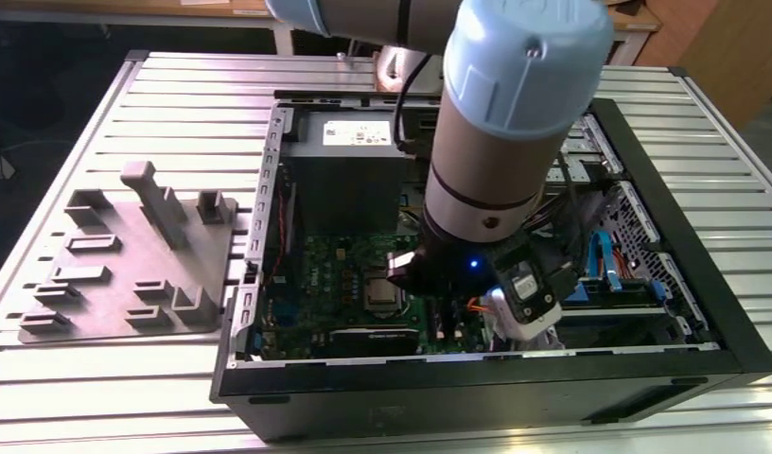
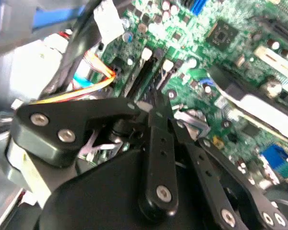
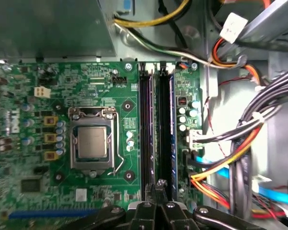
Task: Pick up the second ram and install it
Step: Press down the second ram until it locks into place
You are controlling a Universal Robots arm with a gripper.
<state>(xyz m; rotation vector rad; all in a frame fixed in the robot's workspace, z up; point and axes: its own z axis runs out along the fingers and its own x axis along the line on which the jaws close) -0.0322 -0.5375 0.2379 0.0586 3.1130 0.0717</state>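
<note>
Claw [image 3: 157,188] fingertips pressed together — holding nothing — just above the black memory slots [image 3: 147,129].

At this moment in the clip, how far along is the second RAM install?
Late stage, it seems. A RAM stick already stands in one of the memory slots beside the CPU socket. The gripper sits over the end of the slots with its fingers together, holding nothing visible. Whether that stick is the second one, and fully latched, cannot be told.

Claw [image 3: 157,189] fingertips together, arm pointing down.
</note>
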